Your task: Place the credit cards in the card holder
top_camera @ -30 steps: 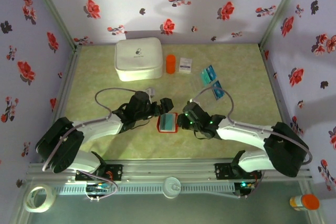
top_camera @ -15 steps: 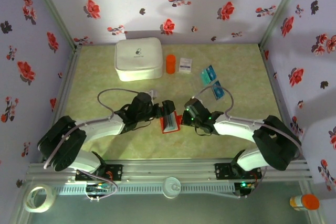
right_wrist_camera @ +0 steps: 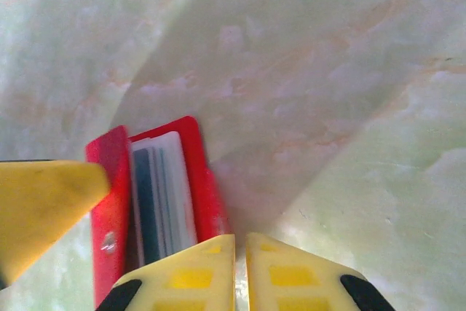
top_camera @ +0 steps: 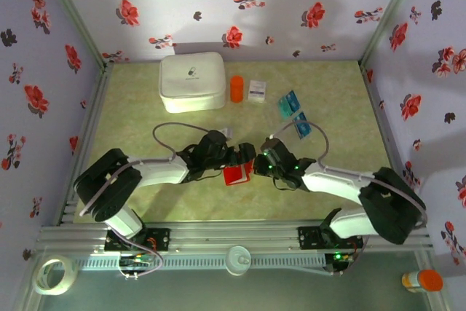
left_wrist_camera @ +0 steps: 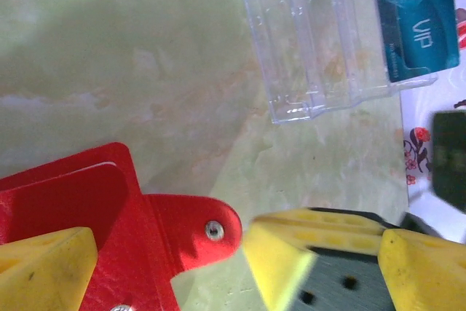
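Card holder (top_camera: 234, 175): lies on the worktop (top_camera: 145, 114) near the front middle, between the two claws. Red covers folded close to shut, dark and pale card edges showing in the gap from the right wrist.
Left claw (top_camera: 246, 155): spread wide, holding nothing. Hangs over the snap tab (left_wrist_camera: 212, 229) side of the holder, one finger (left_wrist_camera: 44, 271) above the red cover.
Right claw (right_wrist_camera: 240, 267): pinched shut, nothing seen between the fingers. Sits just beside the holder's edge, close to the left claw.
Credit cards (top_camera: 290, 103): two sit in a clear rack toward the back right, well apart from the holder.
Teal card (left_wrist_camera: 415, 20): marked VIP, tucked in the end pocket of the clear rack.
Step in hand: likely work on the holder itself, folding or steadying it, not carrying a card.
Next move: probably calls for spreading the holder flat and pinning it with the left claw. Then opening the right claw over the nearer card, pinching one edge and sliding it into a free pocket.
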Motion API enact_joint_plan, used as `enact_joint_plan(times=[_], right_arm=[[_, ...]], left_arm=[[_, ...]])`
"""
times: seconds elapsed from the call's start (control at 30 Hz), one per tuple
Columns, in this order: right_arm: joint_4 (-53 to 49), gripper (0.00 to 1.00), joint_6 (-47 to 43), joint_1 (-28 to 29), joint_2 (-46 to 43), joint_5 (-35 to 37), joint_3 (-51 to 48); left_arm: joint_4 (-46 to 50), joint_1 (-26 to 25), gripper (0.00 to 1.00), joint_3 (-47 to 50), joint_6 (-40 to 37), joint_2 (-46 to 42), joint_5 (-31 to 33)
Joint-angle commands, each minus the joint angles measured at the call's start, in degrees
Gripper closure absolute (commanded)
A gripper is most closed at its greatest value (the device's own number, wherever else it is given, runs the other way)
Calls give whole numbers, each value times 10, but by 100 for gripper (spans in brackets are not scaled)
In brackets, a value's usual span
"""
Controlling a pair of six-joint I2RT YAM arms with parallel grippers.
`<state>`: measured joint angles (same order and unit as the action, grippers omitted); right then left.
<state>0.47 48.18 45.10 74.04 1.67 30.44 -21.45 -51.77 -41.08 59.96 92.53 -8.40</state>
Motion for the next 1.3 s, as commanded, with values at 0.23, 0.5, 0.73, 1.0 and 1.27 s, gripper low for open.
enact_joint_plan(times=[0.23,0.5,0.73,1.0,1.27], right_arm=[[-77,86,15,-19,-149,8,-45],[-66,86,13,-12,-185,-46,-38],[-77,87,-7,67,-119,-22,42],[-73,88,-36,150,49,-27,180],[-110,92,-67,160,193,-10,277]], left_arm=[[-18,-11,0,44,16,11,48],[90,17,0,-27,-28,-36,34],[112,61,0,-62,-42,-45,3],[170,152,0,-90,-68,-73,-18],[230,241,0,-66,-77,-134,-18]])
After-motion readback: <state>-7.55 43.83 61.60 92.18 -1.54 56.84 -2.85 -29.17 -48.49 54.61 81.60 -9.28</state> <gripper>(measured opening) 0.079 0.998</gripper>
